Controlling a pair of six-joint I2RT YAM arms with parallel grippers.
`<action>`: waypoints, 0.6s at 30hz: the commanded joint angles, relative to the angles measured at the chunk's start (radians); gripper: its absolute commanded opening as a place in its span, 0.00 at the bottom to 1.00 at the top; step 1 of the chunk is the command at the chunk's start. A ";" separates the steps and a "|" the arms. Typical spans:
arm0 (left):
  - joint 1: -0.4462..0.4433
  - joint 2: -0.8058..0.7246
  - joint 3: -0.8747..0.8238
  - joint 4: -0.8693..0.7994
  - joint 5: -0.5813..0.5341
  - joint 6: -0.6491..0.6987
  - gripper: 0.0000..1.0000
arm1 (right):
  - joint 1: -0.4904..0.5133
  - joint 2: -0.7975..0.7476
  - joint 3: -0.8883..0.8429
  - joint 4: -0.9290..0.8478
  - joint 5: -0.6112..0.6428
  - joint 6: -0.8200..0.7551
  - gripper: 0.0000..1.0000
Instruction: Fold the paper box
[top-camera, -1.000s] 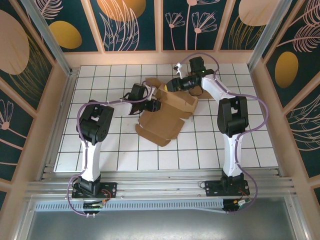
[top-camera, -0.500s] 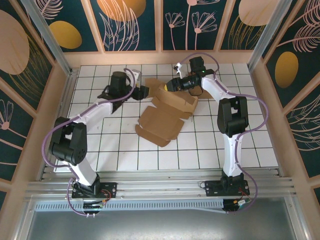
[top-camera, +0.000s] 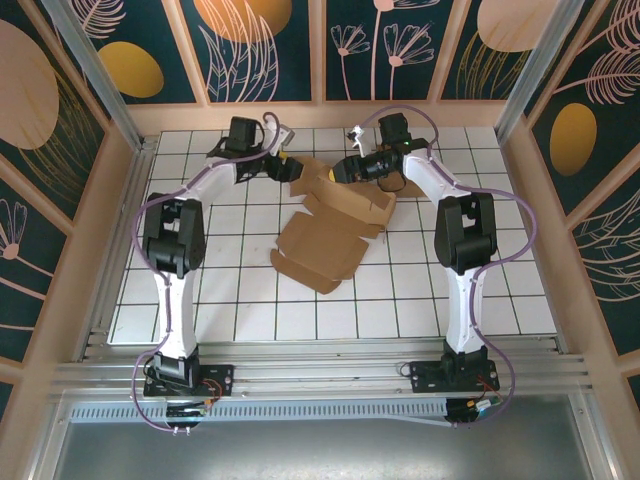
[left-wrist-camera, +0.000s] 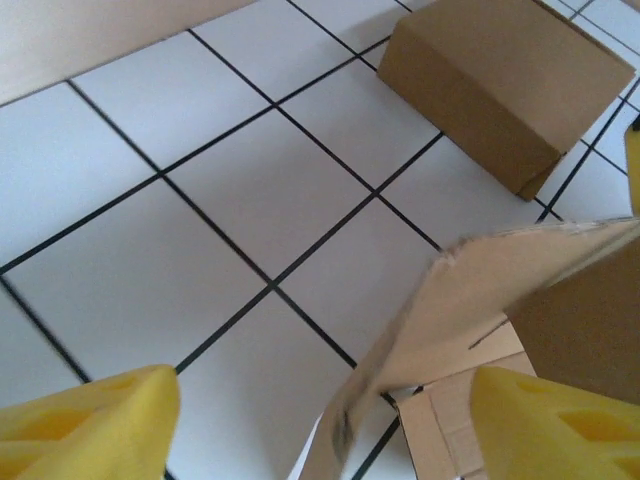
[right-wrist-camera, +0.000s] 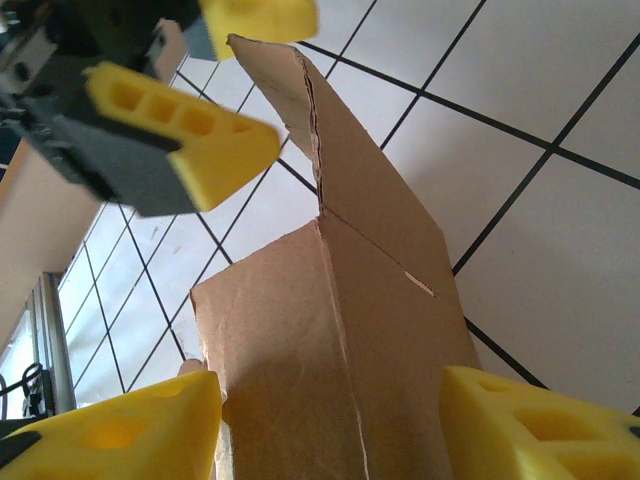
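Though beside the paper box (top-camera: 330, 235) overhead, left claw (top-camera: 288, 166) open astride its raised flap (left-wrist-camera: 480, 290) close-up; right claw (top-camera: 343, 169) grip unclear.

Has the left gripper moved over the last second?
Yes. The left gripper has shifted toward the back wall, now at the far-left corner of the paper box.

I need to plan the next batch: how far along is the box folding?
Partly done. The brown cardboard box has some walls raised at its far end, while its near panel lies flat on the white tiled table. In hand: the left fingers stand open around a loose far flap, and the right fingers straddle an upright panel; grip unclear. Remaining, likely: tucking flaps, raising remaining walls, closing the lid.
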 joint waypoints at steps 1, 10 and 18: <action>0.001 0.076 0.082 -0.104 0.063 0.017 0.65 | 0.003 0.003 0.008 -0.017 0.015 0.003 0.60; -0.001 -0.022 -0.081 0.063 0.149 -0.156 0.20 | 0.019 -0.064 -0.086 0.097 0.051 0.095 0.55; -0.047 -0.180 -0.262 0.237 0.006 -0.376 0.05 | 0.051 -0.166 -0.268 0.309 0.138 0.220 0.55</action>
